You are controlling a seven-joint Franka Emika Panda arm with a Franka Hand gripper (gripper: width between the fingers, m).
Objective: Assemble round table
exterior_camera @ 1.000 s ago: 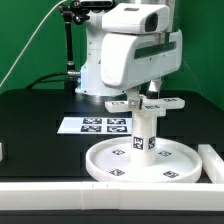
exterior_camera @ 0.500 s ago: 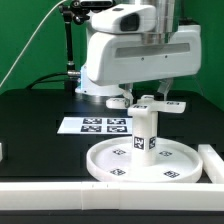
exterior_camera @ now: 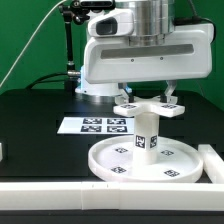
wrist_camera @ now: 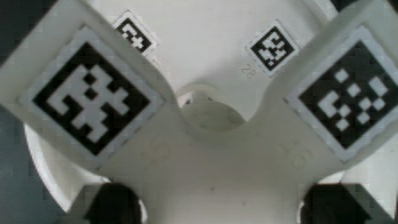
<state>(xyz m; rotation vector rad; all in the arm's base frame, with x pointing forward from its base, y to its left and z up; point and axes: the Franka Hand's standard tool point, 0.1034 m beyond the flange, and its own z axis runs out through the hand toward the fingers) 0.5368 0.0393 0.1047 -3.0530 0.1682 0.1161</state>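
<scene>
1. In the exterior view the round disc (exterior_camera: 143, 160) lies flat on the black table (exterior_camera: 35, 115), just inside the long white border wall (exterior_camera: 60, 185). The marker board (exterior_camera: 92, 125) lies at about 10 o'clock from the disc.
2. The cylindrical leg (exterior_camera: 145, 135) stands upright at the disc's centre, tags facing the camera. Whether it is fully seated cannot be told.
3. The cross-shaped foot piece (exterior_camera: 150, 107) sits on top of the leg, its arms spreading level to both sides.
4. The gripper (exterior_camera: 147, 95) hangs directly above the foot piece. Its fingers (exterior_camera: 124, 96) reach down at the foot piece's edges and appear closed on it, though the contact itself is too small to confirm.
5. In the wrist view, 2 tagged arms of the foot piece (wrist_camera: 98, 85) fill the frame, with the disc (wrist_camera: 196, 45) below and the dark fingertips (wrist_camera: 98, 205) at the edge.
6. Judgement: all 3 parts are stacked, so the task looks late. Seating or twisting the foot tight, then releasing, likely remains.
</scene>
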